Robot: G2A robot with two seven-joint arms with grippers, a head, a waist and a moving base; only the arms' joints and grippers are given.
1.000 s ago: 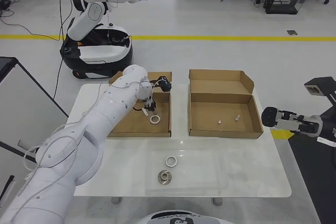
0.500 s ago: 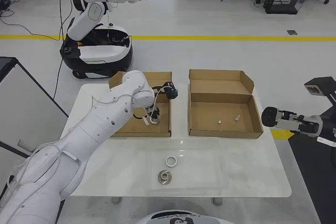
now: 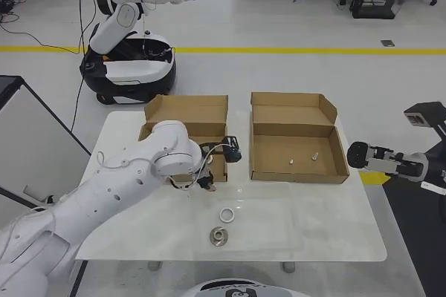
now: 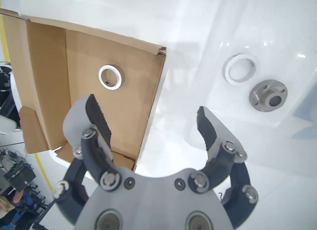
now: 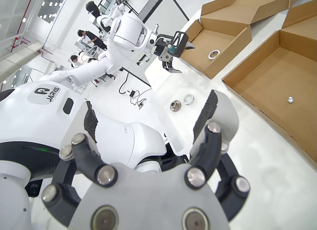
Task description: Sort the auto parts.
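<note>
My left gripper [image 4: 146, 107] hangs open and empty over the front edge of the left cardboard box [image 3: 187, 110], also seen in the top view [image 3: 201, 183]. A white ring [image 4: 111, 77] lies on that box's floor. On the white table in front of the gripper lie another white ring [image 3: 227, 214] and a grey metal flange [image 3: 219, 235]. The right cardboard box [image 3: 282, 145] holds two small metal bolts [image 3: 291, 159] [image 3: 314, 156]. My right gripper [image 3: 354, 156] stays open and empty beyond the table's right edge, level with the right box.
The two boxes stand side by side at the back of the table [image 3: 320, 223], with upright flaps. Another robot's base [image 3: 130, 70] stands on the floor behind the table. A dark-topped bench [image 3: 7, 126] stands to the left.
My left gripper has come out of the left box toward the front of the table, empty, with the white ring lying in the box. The right arm has kept still.
</note>
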